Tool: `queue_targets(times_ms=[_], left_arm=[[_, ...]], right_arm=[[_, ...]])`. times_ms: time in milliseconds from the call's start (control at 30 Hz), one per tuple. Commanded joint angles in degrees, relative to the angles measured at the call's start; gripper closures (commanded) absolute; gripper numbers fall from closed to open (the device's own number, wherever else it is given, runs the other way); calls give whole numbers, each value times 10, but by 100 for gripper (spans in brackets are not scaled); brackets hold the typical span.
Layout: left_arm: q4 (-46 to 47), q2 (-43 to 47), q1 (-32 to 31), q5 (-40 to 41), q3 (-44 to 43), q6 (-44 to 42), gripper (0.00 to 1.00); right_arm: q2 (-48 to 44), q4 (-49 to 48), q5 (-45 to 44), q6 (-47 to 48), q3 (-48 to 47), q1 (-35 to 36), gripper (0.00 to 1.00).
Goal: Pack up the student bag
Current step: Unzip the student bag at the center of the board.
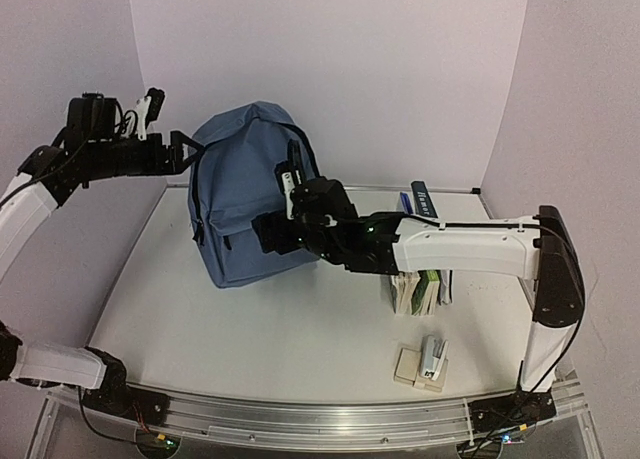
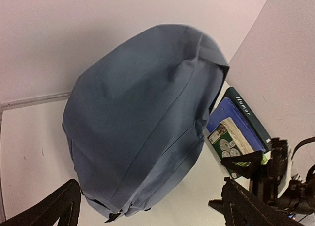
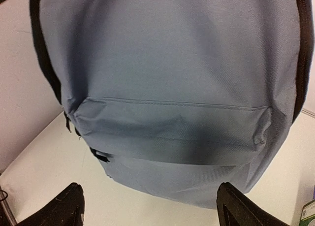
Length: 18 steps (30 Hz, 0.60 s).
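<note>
My right fingers (image 3: pixel 61 209) and left fingers (image 2: pixel 51 211), bottom of frame, spread wide, holding nothing; one student bag (image 1: pixel 240 199) upright, back left of tabletop, contents hidden; one stapler (image 1: pixel 432 357), lower right.

Only one text is partly readable. It stands on the dark, flat hard-cover book (image 1: pixel 425 197) (image 2: pixel 244 108), along its narrow edge, in white letters. It is one short word and it seems to begin with a capital H. The other letters are too blurred, so I cannot tell the whole word. The green and cream book (image 2: pixel 235 123) next to the blue one carries round pictures. Its small print is too fine to read.
</note>
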<state>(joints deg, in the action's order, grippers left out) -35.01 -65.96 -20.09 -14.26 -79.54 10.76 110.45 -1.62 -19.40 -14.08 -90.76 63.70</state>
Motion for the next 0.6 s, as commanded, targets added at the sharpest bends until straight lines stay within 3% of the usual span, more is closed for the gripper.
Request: queue_targets(times_ms=[0,167,267,567], left_arm=[[41,57,7,68,145,36,0],[153,164,9,16,324,52,0],[190,177,12,18,378,53,2],[295,86,72,-46,411,64,36]], right_arm=[[-40,-5,-1,-24,3,-27,11],[-81,-10,24,-50,48,-47,12],[-100,-14,25,-56,70,-50,12],[-138,-25,35,-76,108,-50,13]])
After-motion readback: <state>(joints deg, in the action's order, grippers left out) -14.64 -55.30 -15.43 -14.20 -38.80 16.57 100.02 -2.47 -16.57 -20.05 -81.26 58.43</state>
